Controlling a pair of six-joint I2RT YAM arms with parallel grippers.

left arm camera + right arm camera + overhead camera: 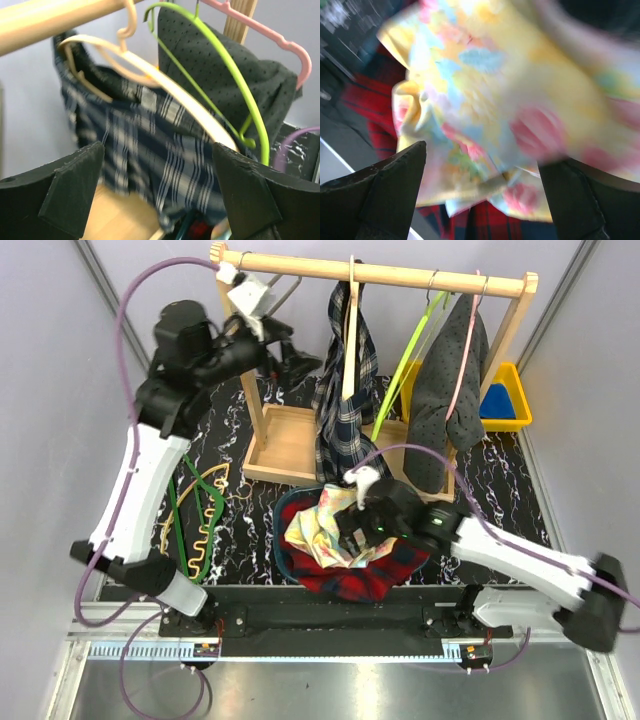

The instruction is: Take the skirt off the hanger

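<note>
Right gripper [350, 532] wide open and empty over the floral cloth [315, 525] in the basket [279, 532] at the table's [500, 480] near edge. Left gripper [295, 358] open, empty. Plaid skirt [340, 420] hangs on the cream hanger [165, 85] mid-rail. Risk: a tug pulls the hanger off or snags the green hanger [225, 75].

Bright even light, soft shadows, right wrist view motion-blurred

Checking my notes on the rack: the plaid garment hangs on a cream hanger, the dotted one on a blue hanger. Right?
Not quite. The dotted garment hangs on a pink hanger, not a blue one; the left wrist view shows it. The plaid garment is on a cream hanger, as you say.
</note>
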